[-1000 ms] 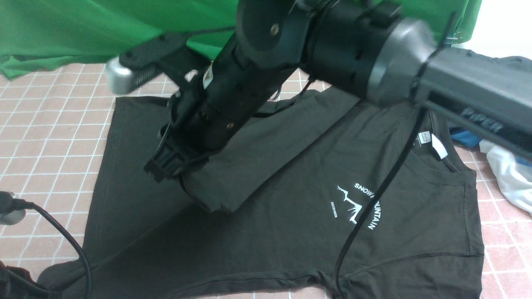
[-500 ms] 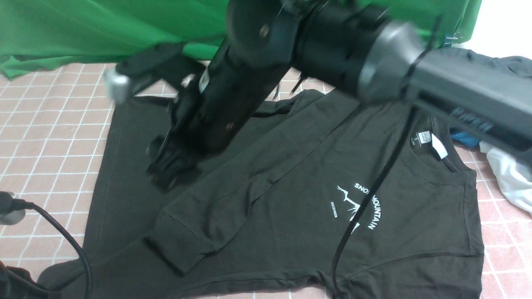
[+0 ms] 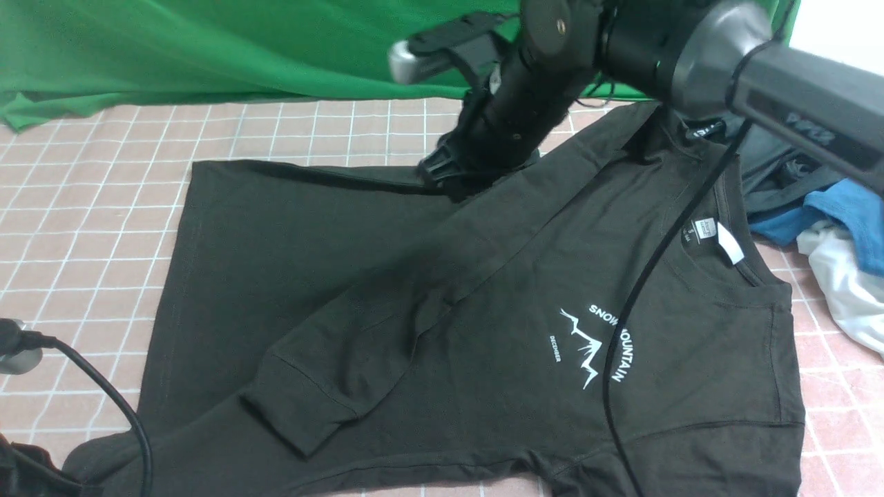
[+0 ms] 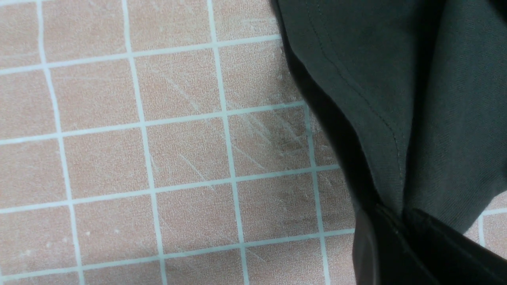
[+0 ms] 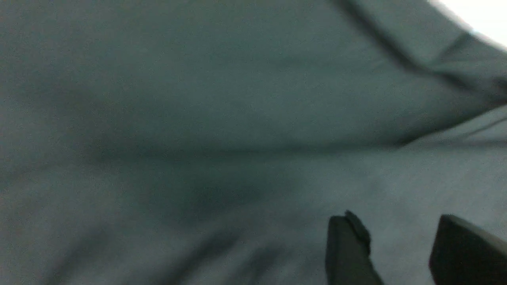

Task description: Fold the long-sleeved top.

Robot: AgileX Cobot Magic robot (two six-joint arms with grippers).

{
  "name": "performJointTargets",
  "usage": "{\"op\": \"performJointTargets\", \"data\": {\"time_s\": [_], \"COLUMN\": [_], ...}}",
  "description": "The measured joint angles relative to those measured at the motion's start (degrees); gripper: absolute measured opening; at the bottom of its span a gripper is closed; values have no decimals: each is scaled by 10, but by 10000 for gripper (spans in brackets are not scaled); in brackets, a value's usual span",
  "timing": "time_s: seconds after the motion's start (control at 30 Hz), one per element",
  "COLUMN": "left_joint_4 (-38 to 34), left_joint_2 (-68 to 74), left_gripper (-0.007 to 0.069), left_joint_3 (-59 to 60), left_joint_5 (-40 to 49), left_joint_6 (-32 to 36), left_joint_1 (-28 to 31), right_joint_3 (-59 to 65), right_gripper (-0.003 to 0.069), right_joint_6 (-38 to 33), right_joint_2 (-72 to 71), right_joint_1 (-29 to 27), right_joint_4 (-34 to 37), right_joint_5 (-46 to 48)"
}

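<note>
Top (image 3: 483, 310): one sleeve (image 3: 387, 324) is laid across the body, remaining folds are judged outstanding; a stitched edge is pinched in the closed left gripper (image 4: 400, 215); the right gripper (image 5: 400, 237) is parted and empty, with cloth spread just beneath its jaws.

The long-sleeved top (image 3: 483, 297) reads "SNOW", "OUNTAIN" and "DECEMBER" in white.

The black long-sleeved top (image 3: 483, 290) is seen as matt knit cloth; the pink gridded desk (image 4: 158, 158) is shown scratched and dull.
</note>
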Motion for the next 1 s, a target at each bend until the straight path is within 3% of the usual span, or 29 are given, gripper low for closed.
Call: {"op": "performJointTargets", "data": {"time_s": [0.1,0.2,0.77,0.9,1.0], "left_joint_4": [-4,-6,-8,-8,-8], "left_joint_2": [0,0,0,0,0], "left_gripper": [39,39,39,39,39], "left_joint_3": [0,0,0,0,0], "left_joint_5": [-2,-2,-3,-4,-4], "left_joint_6": [0,0,0,3,3], "left_joint_1": [0,0,0,0,0], "right_joint_3": [1,1,1,-15,-51], "right_gripper": [262,242,235,233,228], "right_joint_6": [-14,-32,-62,-62,-62], "right_joint_2": [25,45,82,77,66], "right_joint_1": [-17,-17,-28,-28,-28], "right_joint_4": [20,28,32,38,66], "right_joint_5": [-85,-113,24,17,-43]}}
